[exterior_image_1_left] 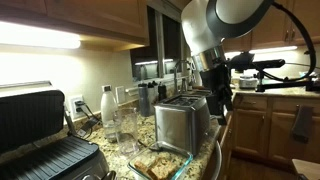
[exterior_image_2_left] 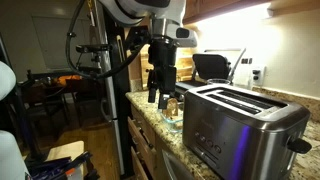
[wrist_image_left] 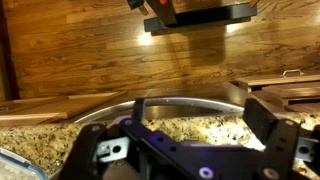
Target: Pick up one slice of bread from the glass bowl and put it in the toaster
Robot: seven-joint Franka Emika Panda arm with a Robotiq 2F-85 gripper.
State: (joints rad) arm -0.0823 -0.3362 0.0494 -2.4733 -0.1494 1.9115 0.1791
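The brushed-steel toaster (exterior_image_1_left: 185, 122) stands on the granite counter and fills the foreground in an exterior view (exterior_image_2_left: 245, 125), its top slots empty. The glass bowl (exterior_image_1_left: 181, 158) sits in front of it with tan slices of bread (exterior_image_1_left: 150, 166) inside. My gripper (exterior_image_1_left: 219, 92) hangs beside the toaster near the counter's edge, apart from the bowl, and also shows in an exterior view (exterior_image_2_left: 158, 92). In the wrist view the gripper (wrist_image_left: 200, 125) is open with nothing between its fingers. That view shows granite, a curved steel edge and the bowl's rim in the lower-left corner; the bread is out of it.
A black-and-silver contact grill (exterior_image_1_left: 40, 140) stands at one end of the counter (exterior_image_2_left: 212, 67). Tall drinking glasses (exterior_image_1_left: 122, 126) and a white bottle (exterior_image_1_left: 107, 104) stand behind the bowl. Wooden cabinets hang above. The counter edge drops off beside the gripper.
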